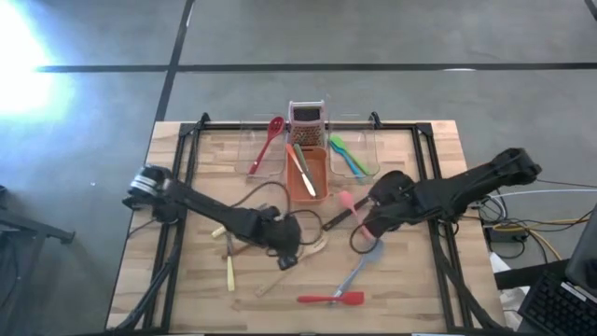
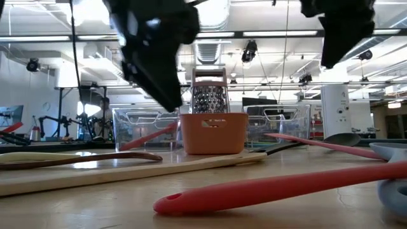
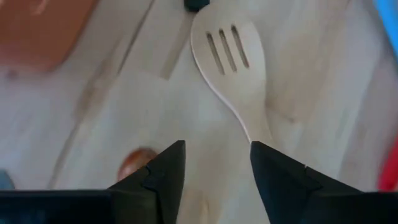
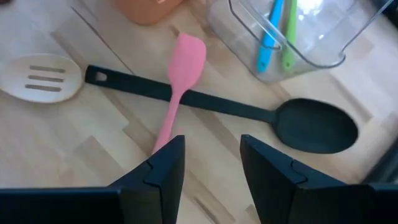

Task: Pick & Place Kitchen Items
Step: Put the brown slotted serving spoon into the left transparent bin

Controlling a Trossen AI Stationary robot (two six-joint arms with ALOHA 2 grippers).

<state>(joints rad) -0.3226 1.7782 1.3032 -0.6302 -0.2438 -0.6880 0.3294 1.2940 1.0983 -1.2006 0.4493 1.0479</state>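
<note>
Utensils spread over the middle and near half of the counter [image 1: 429, 289], tubs along its far edge.

At the far edge three tubs stand in a row: the left tub [image 1: 264, 154] holds one spatula [image 1: 270, 142], the middle tub [image 1: 307, 173] holds two utensils [image 1: 303, 171], the right tub [image 1: 354, 157] holds two spoons [image 1: 347, 155]. A grater [image 1: 307, 124] stands behind the middle tub. My left gripper [image 1: 286, 250] hangs over the slotted spoon [image 3: 229, 56] at mid-counter; my right gripper [image 1: 366, 222] over a spatula handle [image 4: 168, 121] that crosses a ladle [image 4: 249, 115]. Another spatula [image 1: 332, 299] lies near the near edge.
</note>
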